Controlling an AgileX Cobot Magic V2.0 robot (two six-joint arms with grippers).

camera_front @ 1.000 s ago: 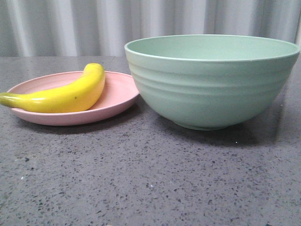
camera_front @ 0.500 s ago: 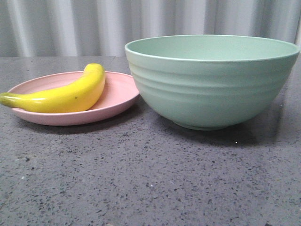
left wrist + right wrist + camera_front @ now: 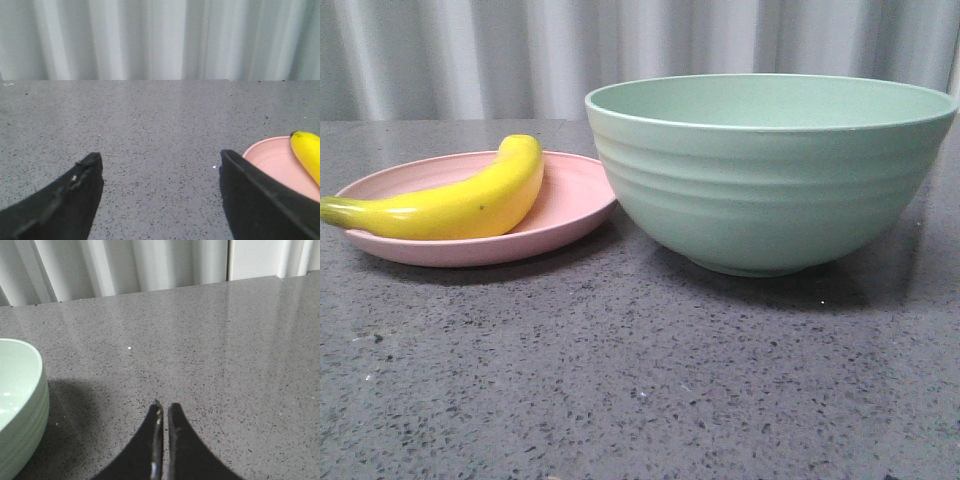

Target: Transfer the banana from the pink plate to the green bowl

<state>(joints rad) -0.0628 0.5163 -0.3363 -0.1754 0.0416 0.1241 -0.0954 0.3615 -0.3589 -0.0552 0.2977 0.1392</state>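
Observation:
The yellow banana [image 3: 455, 200] lies on the pink plate [image 3: 575, 205] at the left in the front view. The large green bowl [image 3: 770, 190] stands right of the plate, close to its rim. My left gripper [image 3: 160, 162] is open and empty over bare table; the plate [image 3: 272, 160] and the banana's dark tip [image 3: 306, 147] show beside one finger. My right gripper [image 3: 165, 406] is shut and empty over the table, with the bowl's rim [image 3: 30, 390] off to one side. Neither gripper shows in the front view.
The table [image 3: 640, 380] is dark grey speckled stone. A pale pleated curtain [image 3: 520, 50] hangs behind its far edge.

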